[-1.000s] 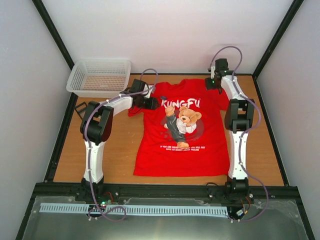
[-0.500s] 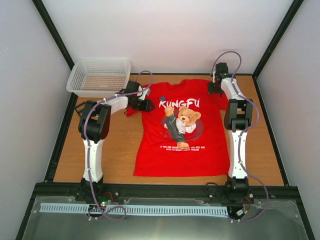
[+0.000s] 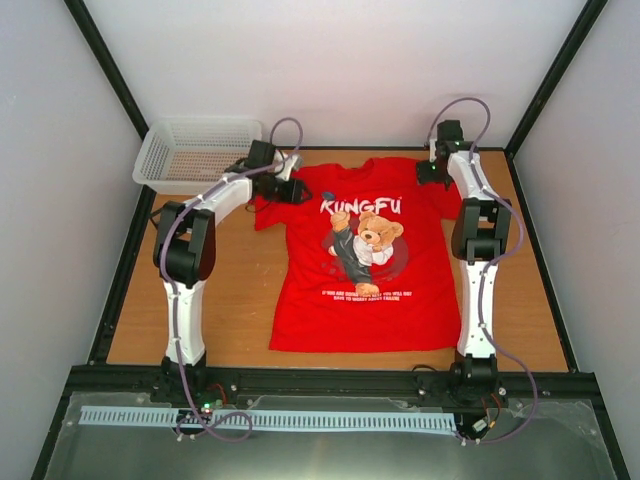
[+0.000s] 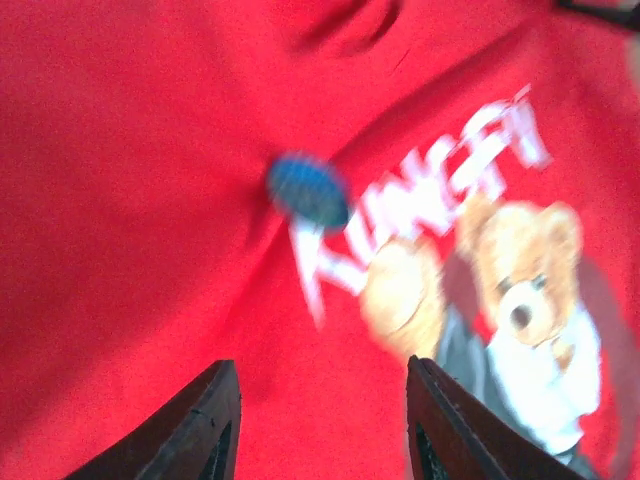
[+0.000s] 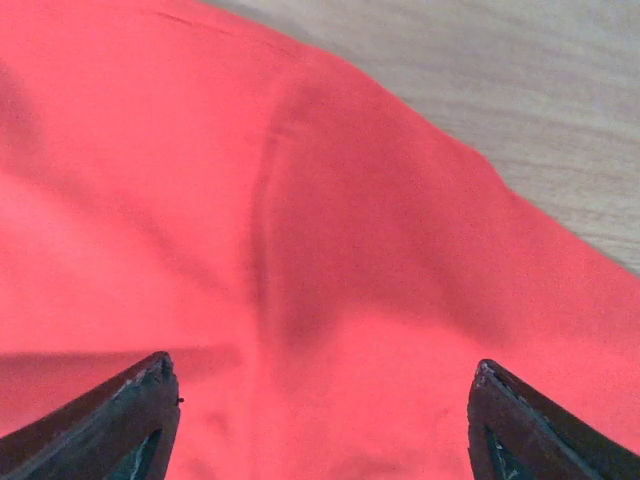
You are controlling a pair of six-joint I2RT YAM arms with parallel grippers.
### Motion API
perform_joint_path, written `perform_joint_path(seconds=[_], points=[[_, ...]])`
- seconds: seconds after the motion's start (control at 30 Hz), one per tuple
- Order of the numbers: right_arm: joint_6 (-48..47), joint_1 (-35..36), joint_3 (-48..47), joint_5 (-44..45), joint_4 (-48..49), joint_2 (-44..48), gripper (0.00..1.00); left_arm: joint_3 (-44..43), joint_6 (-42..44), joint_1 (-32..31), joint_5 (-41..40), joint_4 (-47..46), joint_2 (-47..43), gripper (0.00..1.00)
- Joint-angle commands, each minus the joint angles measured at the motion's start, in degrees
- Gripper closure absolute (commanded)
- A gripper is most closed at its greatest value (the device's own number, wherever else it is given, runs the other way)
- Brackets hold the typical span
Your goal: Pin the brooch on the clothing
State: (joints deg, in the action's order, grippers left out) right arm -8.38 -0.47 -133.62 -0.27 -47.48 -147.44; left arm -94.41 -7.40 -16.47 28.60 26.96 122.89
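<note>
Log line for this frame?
brooch: on shirt, beside lettering | left gripper: open, empty, above shirt | right gripper: open, empty, over shirt

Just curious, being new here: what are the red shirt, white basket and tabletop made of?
The red shirt looks like soft matte fabric: it creases. The white basket seems rigid plastic, with mesh walls. The tabletop shows wood grain, smooth; real wood or laminate, I cannot tell.
</note>
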Motion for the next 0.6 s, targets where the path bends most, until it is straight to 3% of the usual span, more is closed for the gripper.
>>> perform_joint_path(seconds=[0.0,0.13,0.33,0.57], points=[[3.68,1.17,0.48,-8.11,-2.50,11.27,0.21,-8.62,-5.48,-0.86,9.19,-5.50,-0.72,0.58],[6.39,1.20,7.41,-16.59,-1.60,19.24,0.19,-13.39,-11.20,-1.88,14.27,-9.95,5.25,0.62],[10.79,1.44,23.95,-24.50,4.78,33.28,0.19,-20.93,-15.33,-3.05,18.19,-11.35,13.31,0.59],[11.42,2.40,36.55,-26.28,8.05,43.52,0.19,-17.52,-19.74,-3.92,17.93,-13.80,16.39,0.55]])
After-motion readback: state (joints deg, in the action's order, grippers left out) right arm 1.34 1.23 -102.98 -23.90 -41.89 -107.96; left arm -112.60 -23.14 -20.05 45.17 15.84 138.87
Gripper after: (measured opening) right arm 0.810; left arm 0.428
